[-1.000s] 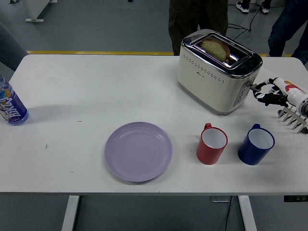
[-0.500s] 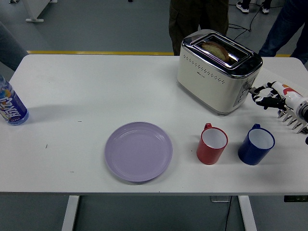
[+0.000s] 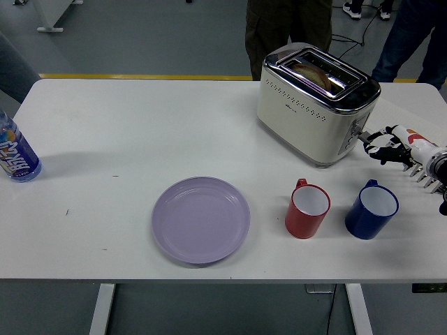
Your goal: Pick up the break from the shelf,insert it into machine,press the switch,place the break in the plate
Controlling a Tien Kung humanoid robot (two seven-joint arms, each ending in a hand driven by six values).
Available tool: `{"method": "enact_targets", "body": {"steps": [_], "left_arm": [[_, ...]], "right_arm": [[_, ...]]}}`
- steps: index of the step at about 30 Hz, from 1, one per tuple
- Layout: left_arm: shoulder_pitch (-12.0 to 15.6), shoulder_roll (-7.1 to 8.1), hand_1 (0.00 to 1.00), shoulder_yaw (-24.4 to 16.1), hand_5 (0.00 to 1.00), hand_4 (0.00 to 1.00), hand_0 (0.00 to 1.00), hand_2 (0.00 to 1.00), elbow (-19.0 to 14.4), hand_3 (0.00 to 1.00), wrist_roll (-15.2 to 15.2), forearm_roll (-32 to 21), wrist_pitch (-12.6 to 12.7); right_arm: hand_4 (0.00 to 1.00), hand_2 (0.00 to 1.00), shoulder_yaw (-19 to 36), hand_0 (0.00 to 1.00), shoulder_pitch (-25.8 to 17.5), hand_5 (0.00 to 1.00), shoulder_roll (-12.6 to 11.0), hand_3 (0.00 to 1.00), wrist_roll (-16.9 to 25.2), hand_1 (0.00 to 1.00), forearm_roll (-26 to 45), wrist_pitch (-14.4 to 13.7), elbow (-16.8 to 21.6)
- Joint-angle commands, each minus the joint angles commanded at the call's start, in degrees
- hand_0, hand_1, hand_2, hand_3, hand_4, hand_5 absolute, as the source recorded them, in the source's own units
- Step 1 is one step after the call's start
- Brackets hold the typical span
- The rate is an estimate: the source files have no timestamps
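Note:
The slice of bread (image 3: 314, 70) sits low in the slot of the cream and chrome toaster (image 3: 314, 105) at the back right of the table. My right hand (image 3: 388, 145) comes in from the right edge. Its fingers are curled and hold nothing. One fingertip (image 3: 368, 138) is at the lever on the toaster's right end. The purple plate (image 3: 201, 219) lies empty at the front centre. The white rack (image 3: 427, 176) is partly hidden behind my right wrist at the right edge. My left arm is out of view.
A red mug (image 3: 308, 209) and a blue mug (image 3: 371, 209) stand in front of the toaster, close under my right hand. A water bottle (image 3: 15, 155) stands at the left edge. Two people stand at the far side, one (image 3: 286, 24) right behind the toaster.
The bread has sunk from standing above the slot to low inside it. My right hand has moved down a little at the toaster's lever.

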Motion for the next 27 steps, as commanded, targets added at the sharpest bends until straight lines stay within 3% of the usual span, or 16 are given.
{"method": "enact_targets", "body": {"steps": [19,27], "left_arm": [[0.1,0.01,0.498,0.2,0.83,0.353,0.64,0.472,0.0,0.553,0.0,-0.2,-0.1],[0.0,0.08,0.498,0.3,0.83,0.352,0.639,0.473,0.0,0.553,0.0,-0.3,-0.1]], "right_arm": [[0.606,0.264,0.4,0.004,-0.5,0.598,-0.5,0.74,-0.7,0.002,-0.3,0.6,0.4],[0.606,0.264,3.6,0.004,-1.5,0.6,-2.5,0.74,-1.8,0.002,-1.9,0.9,3.4]]}}
